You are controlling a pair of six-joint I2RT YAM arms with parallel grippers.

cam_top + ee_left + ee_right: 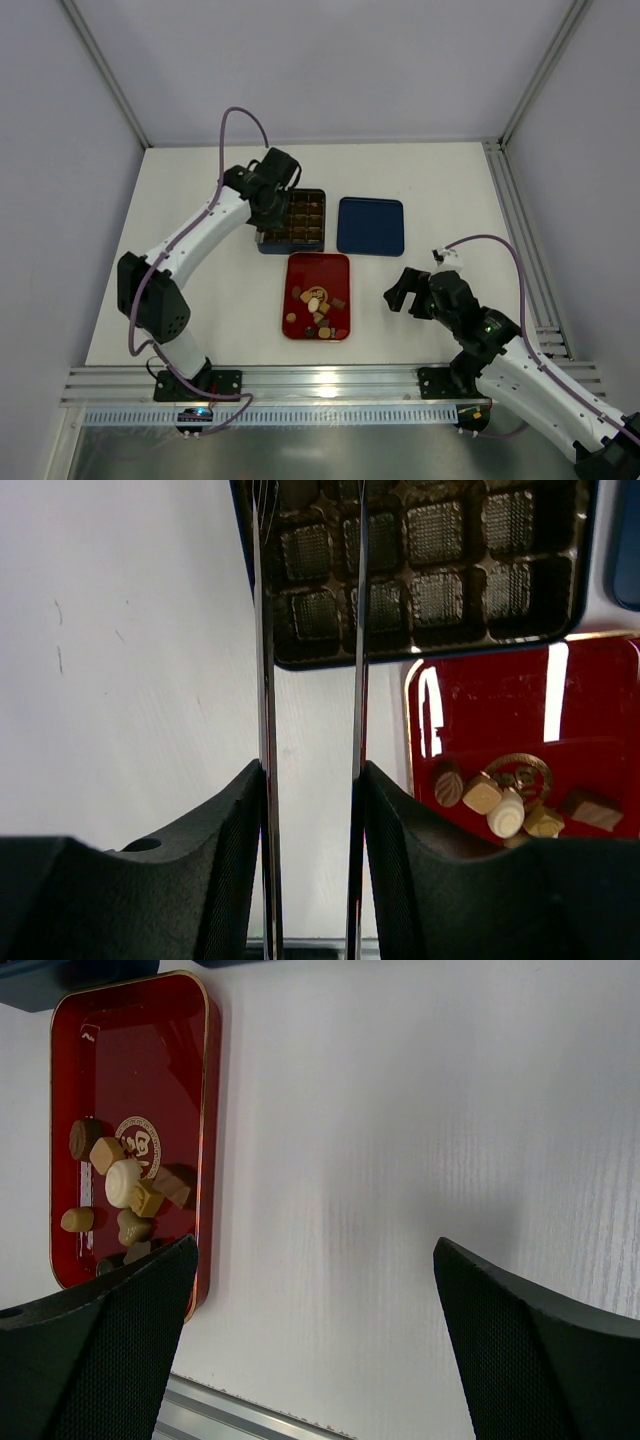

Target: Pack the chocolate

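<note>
The chocolate (318, 305), several small brown, tan and cream pieces, lies loose in the flat red tray (318, 262). It also shows in the left wrist view (505, 808) and the right wrist view (125, 1185). A dark brown gridded box (305, 222) with empty cells stands just behind the tray. My left gripper (270, 198) is at the box's left edge, shut on thin metal tweezers (265, 630) whose two blades reach over the box's cells (420, 652). My right gripper (402, 293) is open and empty over bare table, right of the tray.
A flat blue lid (370, 226) lies right of the gridded box. Aluminium rails run along the near edge (320, 385) and the right side (520, 240). Grey walls enclose the white table.
</note>
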